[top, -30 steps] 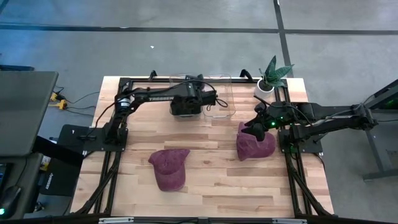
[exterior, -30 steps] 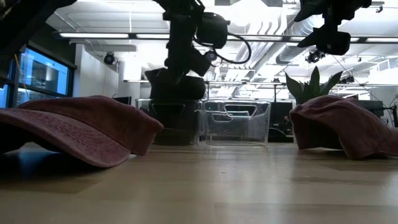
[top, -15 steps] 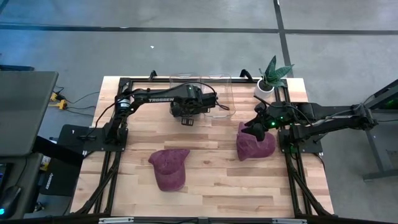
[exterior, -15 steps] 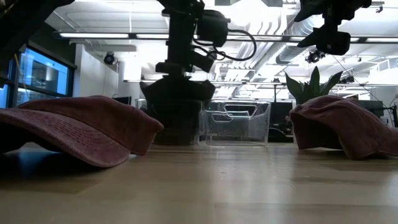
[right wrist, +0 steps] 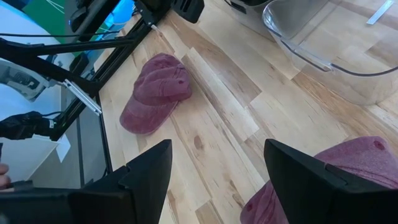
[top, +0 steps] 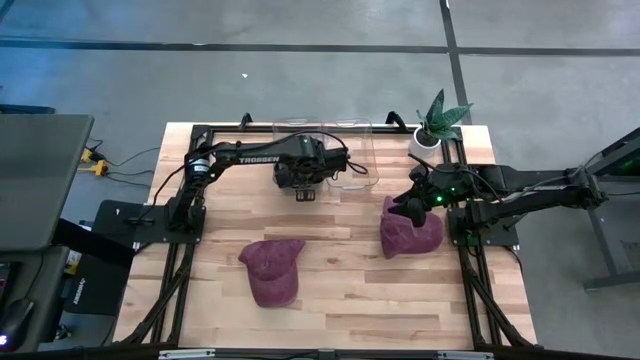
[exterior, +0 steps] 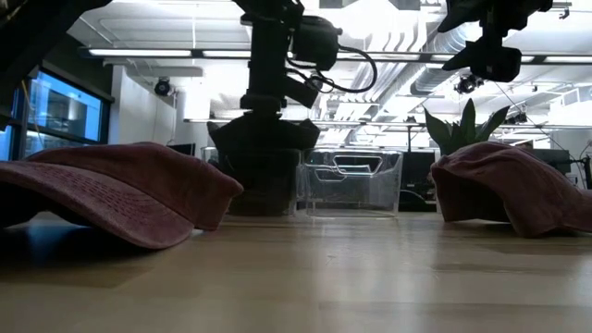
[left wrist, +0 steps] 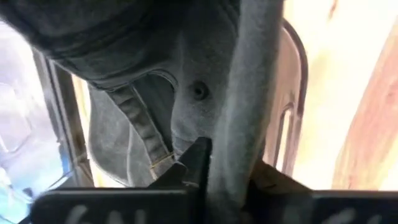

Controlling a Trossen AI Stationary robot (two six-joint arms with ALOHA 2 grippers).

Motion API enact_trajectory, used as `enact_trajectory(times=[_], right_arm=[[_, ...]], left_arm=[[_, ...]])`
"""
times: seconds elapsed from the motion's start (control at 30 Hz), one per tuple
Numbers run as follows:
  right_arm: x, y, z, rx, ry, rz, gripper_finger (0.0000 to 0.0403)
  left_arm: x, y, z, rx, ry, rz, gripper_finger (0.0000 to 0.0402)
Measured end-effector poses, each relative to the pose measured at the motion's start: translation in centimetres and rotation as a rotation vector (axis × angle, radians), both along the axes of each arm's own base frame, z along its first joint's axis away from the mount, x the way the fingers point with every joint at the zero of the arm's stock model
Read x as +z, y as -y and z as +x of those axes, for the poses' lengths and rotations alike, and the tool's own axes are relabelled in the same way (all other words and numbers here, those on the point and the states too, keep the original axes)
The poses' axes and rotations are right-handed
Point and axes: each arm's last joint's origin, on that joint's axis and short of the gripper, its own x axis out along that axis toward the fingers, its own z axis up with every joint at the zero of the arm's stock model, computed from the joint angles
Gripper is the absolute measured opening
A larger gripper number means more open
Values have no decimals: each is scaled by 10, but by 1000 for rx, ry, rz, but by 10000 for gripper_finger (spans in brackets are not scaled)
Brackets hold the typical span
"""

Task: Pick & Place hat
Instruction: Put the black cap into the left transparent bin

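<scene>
Nearest on the wooden table (top: 350,270) lies a maroon hat (top: 272,268) of soft, washed fabric. A second maroon hat (top: 410,232) sits crumpled under the right gripper (right wrist: 217,149), whose fingers are apart. Farther back, the left gripper (top: 306,188) is over a clear plastic bin (exterior: 356,180). Grey hat (left wrist: 205,74) fabric lies between its fingers; whether they pinch it, I cannot tell. That arm reads "TROSSEN". A potted plant (top: 437,118) stands behind.

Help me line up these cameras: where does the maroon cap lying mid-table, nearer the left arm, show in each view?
High view: maroon cap, lower centre.
Low view, large at left foreground.
Left wrist view: not in it.
Right wrist view, beyond the tool.
Shared landmark: clear bin.
</scene>
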Motion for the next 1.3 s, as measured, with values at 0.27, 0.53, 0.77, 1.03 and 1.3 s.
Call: enact_trajectory(times=[0.27, 0.53, 0.77, 1.03, 1.3], right_arm=[[0, 0, 0, 0, 0, 0, 250], [0, 0, 0, -1, 0, 1, 250], [0, 0, 0, 0, 0, 0, 250], [0, 0, 0, 0, 0, 1, 250], [0, 0, 0, -1, 0, 2, 250]], left_arm=[[0, 0, 0, 51, 25, -17, 165], [9, 0, 1, 54, 42, -9, 224], [38, 1, 2, 61, 92, -24, 233], [82, 2, -3, 117, 203, -36, 233], [121, -16, -17, 492, 423, -166, 233]])
